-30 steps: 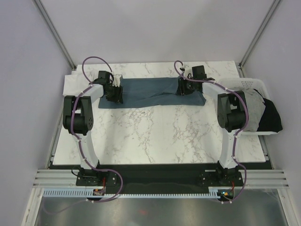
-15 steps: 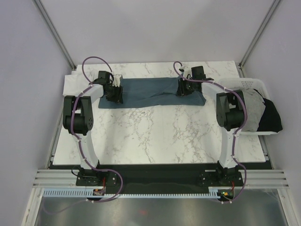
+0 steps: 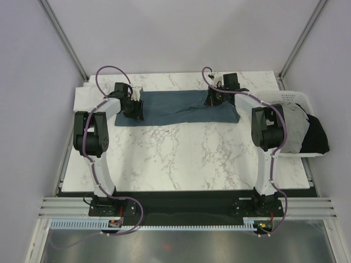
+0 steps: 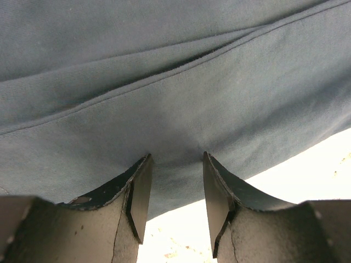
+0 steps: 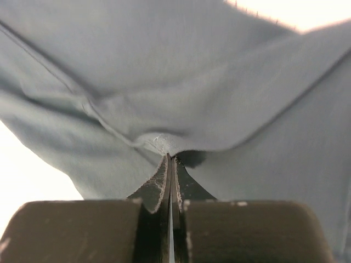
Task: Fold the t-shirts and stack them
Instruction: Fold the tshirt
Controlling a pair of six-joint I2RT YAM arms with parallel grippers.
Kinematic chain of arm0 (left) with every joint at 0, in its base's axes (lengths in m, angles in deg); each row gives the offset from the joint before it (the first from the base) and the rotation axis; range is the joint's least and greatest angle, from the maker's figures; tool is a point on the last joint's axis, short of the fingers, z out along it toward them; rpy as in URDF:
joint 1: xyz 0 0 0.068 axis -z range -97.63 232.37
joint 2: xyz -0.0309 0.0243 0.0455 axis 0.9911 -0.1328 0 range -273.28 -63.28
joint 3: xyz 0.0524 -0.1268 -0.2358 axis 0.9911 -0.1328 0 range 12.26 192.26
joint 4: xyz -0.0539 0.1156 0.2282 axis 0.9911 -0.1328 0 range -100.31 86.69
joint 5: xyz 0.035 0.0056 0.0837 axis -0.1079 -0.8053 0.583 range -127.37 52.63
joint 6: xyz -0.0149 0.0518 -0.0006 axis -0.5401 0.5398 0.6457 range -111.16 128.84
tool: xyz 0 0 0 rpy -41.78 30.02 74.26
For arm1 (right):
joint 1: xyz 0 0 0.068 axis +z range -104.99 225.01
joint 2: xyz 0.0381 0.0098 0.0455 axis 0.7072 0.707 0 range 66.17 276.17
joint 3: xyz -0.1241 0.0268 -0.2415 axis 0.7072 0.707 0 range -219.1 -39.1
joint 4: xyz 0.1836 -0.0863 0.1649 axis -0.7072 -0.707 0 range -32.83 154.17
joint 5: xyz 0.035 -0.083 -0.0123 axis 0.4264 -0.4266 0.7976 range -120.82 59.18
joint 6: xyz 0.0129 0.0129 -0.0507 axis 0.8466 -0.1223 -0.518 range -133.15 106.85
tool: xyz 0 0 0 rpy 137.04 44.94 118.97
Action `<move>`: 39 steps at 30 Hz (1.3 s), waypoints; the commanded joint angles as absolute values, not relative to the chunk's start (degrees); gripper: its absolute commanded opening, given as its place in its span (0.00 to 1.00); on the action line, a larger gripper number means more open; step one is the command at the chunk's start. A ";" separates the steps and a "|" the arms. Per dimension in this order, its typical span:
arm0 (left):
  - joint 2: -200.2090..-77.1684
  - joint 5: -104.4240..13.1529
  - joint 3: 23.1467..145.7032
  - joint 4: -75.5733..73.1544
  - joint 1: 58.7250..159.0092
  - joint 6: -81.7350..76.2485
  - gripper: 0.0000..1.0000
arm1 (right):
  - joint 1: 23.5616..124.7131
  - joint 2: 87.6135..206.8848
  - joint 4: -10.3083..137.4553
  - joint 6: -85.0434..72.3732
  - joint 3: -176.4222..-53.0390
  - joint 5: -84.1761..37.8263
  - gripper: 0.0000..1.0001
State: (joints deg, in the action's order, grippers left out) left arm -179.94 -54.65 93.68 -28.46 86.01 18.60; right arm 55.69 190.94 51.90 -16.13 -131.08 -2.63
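Setting: white marbled worktop point(image 3: 181, 159) inside a bay with pale lilac walls point(image 3: 181, 38); both arms reach to its far side.
Item, 12 o'clock: slate-blue t-shirt point(image 3: 175, 107), lying as a long flat band across the far worktop, creased along its length.
Left hand point(image 3: 137, 109): at the band's 9 o'clock end, fingers half apart over the shirt's near hem, with no cloth visibly pinched.
Right hand point(image 3: 213, 102): at the band's 3 o'clock end, fingers pressed together on a small pucker of the shirt.
Risk, uneven lift: if the right hand rises while the left has no hold, the band would probably swing, skew and lose its fold.
Risk, thin pinch: the right hand seems to hold only a small tuck, perhaps one layer, so the cloth may slip free or the layers may part.
Risk, left closing: it may catch only the hem.
Container, 3 o'clock: white slatted basket point(image 3: 285, 96) at the worktop's right edge.
Contents: light grey t-shirt point(image 3: 293, 123), heaped and unfolded; black t-shirt point(image 3: 315, 137) on the outer side, spilling over the rim.
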 commanded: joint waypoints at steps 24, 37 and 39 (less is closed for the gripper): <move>-177.46 -55.13 91.80 -27.92 85.88 18.06 0.49 | 61.36 188.27 54.75 -18.59 -143.62 -0.22 0.53; -173.23 -55.13 91.09 -28.01 85.71 18.06 0.49 | 54.68 174.27 59.07 -16.32 -114.08 -1.72 0.52; -174.46 -55.13 91.27 -28.01 85.79 18.06 0.49 | 54.68 175.06 60.03 -13.87 -112.06 -2.69 0.52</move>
State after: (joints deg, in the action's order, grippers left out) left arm -174.04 -54.48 90.08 -28.53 85.98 18.60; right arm 54.16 174.87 58.19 -16.75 -114.71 -2.30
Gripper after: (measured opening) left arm 0.493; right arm 0.521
